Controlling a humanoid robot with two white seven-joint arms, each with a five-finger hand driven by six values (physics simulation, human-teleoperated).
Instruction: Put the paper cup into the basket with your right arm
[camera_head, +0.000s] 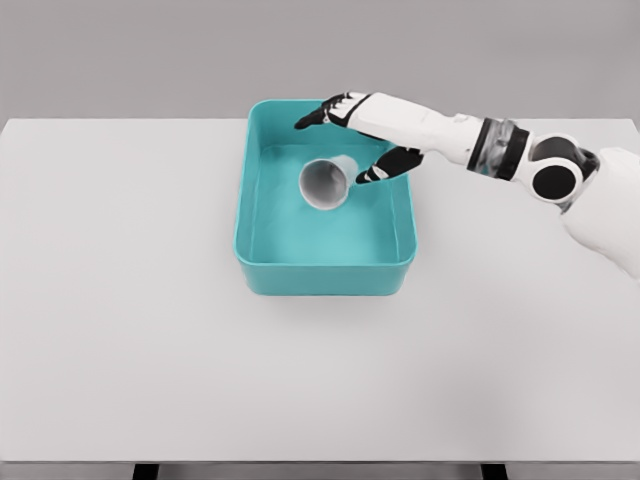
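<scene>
Right hand (352, 140) hangs over the far half of the basket (262, 210), its arm coming in from the picture's right; the fingers are spread and hold nothing, the long dark-tipped ones reaching left over the far rim and the thumb pointing down toward the cup (327, 182). No left arm shows.

Going left to right: the counter (120, 300) is a plain, matte white slab. On it stands the basket, a teal rectangular tub with rounded corners, smooth walls and a thin raised rim, looking like moulded plastic. Inside, slightly beyond the middle of its floor, lies the cup on its side. It is a pale grey, thin-walled cone, and its open mouth faces the camera and slightly left, so its long axis runs back and to the right, toward the thumb. The thumb tip is just beside the cup's right flank; whether they touch I cannot tell.

The cup lies below and slightly nearer than the palm. By my judgement the placing is done, and what remains is lifting the hand up and right, clear of the rim.
</scene>
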